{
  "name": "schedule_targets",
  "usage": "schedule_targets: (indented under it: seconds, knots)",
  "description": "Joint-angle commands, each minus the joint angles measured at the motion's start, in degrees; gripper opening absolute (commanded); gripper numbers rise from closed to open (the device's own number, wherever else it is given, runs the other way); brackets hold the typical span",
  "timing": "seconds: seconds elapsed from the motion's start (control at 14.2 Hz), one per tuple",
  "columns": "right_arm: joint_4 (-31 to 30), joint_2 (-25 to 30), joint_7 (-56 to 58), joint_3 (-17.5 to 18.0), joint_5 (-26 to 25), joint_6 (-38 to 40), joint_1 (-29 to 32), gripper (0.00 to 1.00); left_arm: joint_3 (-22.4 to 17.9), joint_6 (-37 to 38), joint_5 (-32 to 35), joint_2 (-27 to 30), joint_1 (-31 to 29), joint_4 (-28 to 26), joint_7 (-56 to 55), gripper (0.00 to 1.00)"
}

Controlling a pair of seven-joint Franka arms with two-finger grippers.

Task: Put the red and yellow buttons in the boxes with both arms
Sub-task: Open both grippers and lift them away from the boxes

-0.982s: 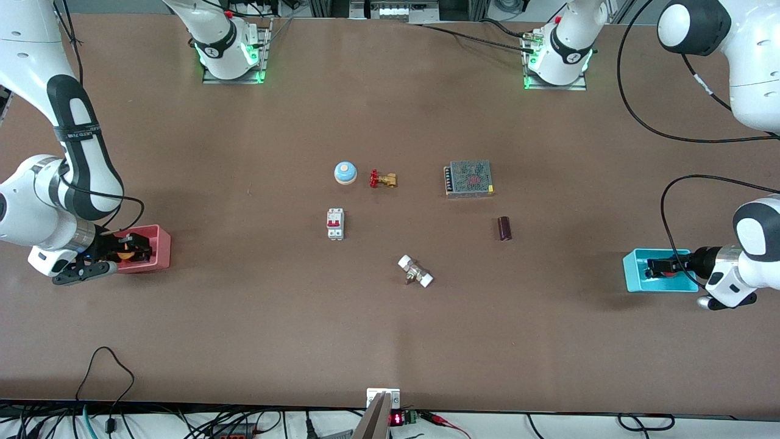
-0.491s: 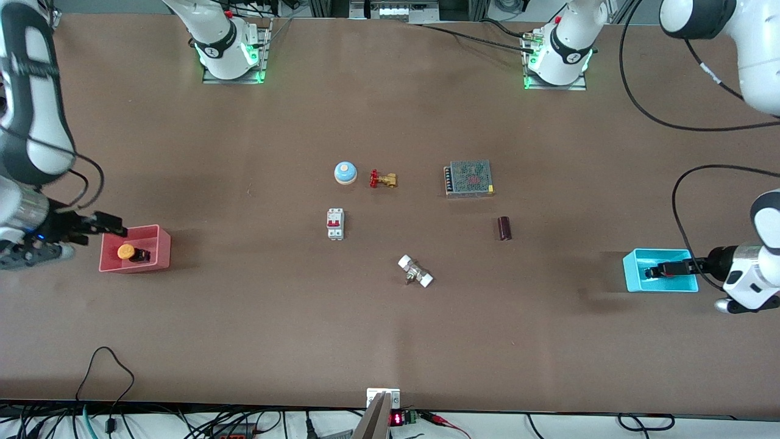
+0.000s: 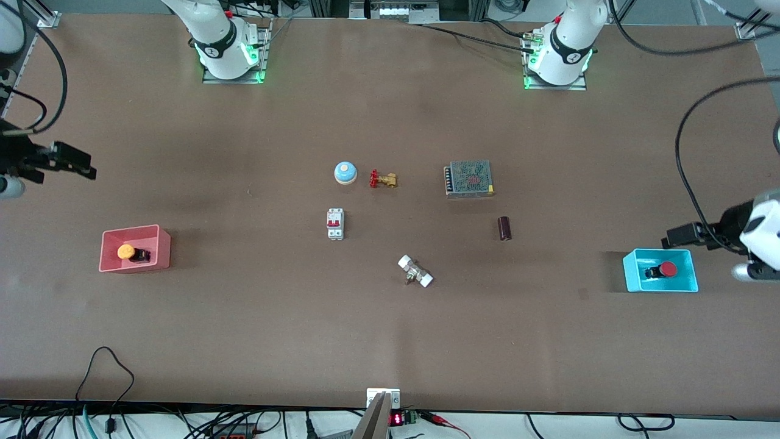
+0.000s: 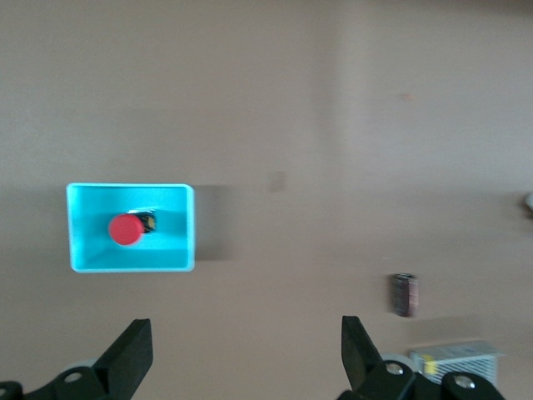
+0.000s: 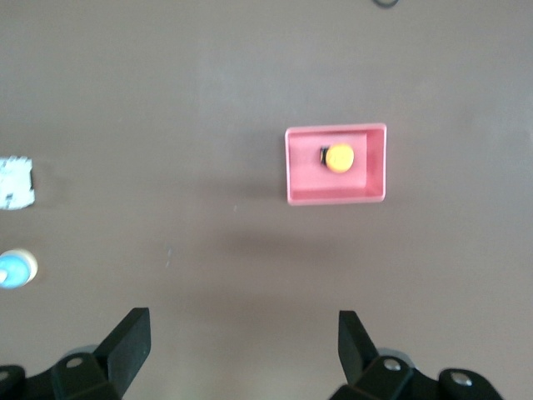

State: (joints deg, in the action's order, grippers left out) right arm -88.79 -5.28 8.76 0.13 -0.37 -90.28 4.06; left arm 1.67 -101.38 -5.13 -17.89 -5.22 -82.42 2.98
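Light is even and fairly bright, overhead w/ no hard glare on the matte brown table (image 3: 390,329). Soft short shadows only: a dim smudge on the table beside the pink-red plastic tub (image 3: 134,248), toward the table's middle; another beside the cyan-blue plastic tub (image 3: 661,271), also toward the middle. Green LEDs glow at both arm bases. Front view is sharp. Both wrist views are softer, slightly motion-blurred; the small dark brown cylinder (image 4: 405,295) is smeared, and the left wrist view looks washed out.
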Motion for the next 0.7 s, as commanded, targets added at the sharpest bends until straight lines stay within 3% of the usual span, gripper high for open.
schedule_targets:
  seconds: [0.0, 0.28, 0.63]
  knots:
    - [-3.1, 2.7, -2.0, 0.0, 0.4, 1.3, -1.2, 1.0, -1.1, 0.2, 0.6, 10.1, 3.5, -7.9, -4.0, 1.0]
    - [-3.9, 3.5, -2.0, 0.0, 0.4, 2.0, -1.2, 1.0, -0.9, 7.8, 0.6, 15.5, 3.5, -9.1, -7.7, 1.0]
    - [-3.6, 3.5, -2.4, 0.1, 0.6, 2.0, -2.2, 1.0, 0.1, 8.8, 3.8, 20.5, 3.4, -13.2, -6.7, 1.0]
